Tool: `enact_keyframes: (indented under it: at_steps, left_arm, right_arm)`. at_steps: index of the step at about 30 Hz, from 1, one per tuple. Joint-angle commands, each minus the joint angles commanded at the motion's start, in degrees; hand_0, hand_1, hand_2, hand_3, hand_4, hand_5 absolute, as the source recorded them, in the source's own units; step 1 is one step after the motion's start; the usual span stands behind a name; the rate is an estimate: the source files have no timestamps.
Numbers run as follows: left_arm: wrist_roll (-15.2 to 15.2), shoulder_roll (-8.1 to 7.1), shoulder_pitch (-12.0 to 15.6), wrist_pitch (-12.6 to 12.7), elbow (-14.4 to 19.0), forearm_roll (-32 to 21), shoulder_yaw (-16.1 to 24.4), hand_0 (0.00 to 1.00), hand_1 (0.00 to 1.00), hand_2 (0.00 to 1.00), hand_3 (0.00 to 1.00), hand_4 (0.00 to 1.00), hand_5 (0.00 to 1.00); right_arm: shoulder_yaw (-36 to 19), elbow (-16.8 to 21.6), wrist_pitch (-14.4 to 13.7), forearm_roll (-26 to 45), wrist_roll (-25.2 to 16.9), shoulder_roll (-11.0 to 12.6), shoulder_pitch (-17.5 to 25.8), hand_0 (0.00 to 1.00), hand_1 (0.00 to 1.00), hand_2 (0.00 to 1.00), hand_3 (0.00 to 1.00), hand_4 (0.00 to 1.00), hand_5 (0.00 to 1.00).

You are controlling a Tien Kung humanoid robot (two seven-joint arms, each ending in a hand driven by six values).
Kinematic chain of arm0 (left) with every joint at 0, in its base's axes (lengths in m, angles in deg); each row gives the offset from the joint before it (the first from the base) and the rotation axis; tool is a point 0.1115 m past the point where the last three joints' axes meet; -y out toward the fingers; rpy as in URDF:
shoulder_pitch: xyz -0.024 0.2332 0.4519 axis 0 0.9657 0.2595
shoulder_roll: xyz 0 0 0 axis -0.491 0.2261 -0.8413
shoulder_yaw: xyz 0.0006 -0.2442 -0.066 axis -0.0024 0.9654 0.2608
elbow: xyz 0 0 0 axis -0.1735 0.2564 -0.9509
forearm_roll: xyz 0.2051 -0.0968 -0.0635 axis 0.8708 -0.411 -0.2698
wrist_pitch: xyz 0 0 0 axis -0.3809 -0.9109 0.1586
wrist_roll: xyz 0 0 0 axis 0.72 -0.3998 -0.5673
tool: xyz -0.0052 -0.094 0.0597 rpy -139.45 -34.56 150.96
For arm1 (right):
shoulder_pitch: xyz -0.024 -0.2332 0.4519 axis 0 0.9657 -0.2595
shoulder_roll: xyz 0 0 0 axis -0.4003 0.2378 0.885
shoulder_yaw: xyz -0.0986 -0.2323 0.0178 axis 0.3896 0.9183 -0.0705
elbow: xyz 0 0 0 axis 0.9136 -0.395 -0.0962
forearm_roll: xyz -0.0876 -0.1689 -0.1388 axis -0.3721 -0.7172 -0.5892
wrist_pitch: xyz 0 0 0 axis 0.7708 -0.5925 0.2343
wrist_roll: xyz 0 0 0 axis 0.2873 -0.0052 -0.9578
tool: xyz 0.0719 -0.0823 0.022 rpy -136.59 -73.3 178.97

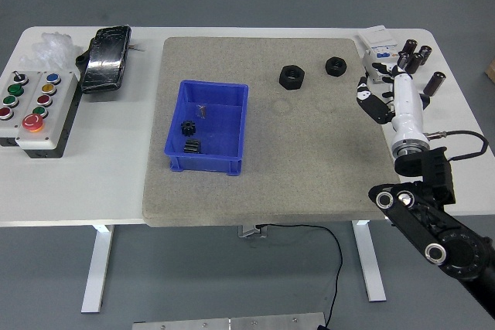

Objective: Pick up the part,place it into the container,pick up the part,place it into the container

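Head view: no readable writing anywhere. White table (93, 191) on grey floor, grey mat (309, 175) across its middle. Blue container (209, 125) at mat's left side, two black parts (189, 137) inside. Right hand (390, 98) at mat's right edge, fingers (370, 102) loosely spread, holding nothing. Two black nuts (292, 76) near mat's far edge. Button box (32, 110) at table's left edge.

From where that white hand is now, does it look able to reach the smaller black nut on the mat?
Probably yes. The right hand hangs open at the mat's right edge, close to the smaller nut, with only bare mat between them.
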Motion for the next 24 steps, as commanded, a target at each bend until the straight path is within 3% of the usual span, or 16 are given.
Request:
enact_keyframes:
  at_steps: [8, 16, 24]
  left_arm:
    - [2.60, 0.19, 0.89, -0.33, 0.00, -3.78, -3.21, 0.697, 0.686, 0.699, 0.813, 0.772, 0.512]
    - [4.42, -0.35, 0.66, -0.55, 0.00, -6.65, -6.79, 0.699, 0.686, 0.702, 0.809, 0.774, 0.513]
    - [1.92, -0.21, 0.97, -1.08, 0.00, -5.59, -6.49, 0.703, 0.689, 0.705, 0.809, 0.774, 0.510]
  right_arm:
    - [-10.94, 3.09, 0.00, 4.68, -5.30, -0.66, 8.56, 0.567, 0.767, 0.786, 0.732, 0.558, 0.328]
    - [-15.14, 2.73, 0.00, 3.80, -3.76, 2.41, 8.66, 0.572, 0.763, 0.785, 0.725, 0.568, 0.331]
    - [-17.01, 2.49, 0.00, 2.81, -3.52, 1.07, 9.16, 0.577, 0.758, 0.785, 0.726, 0.591, 0.351]
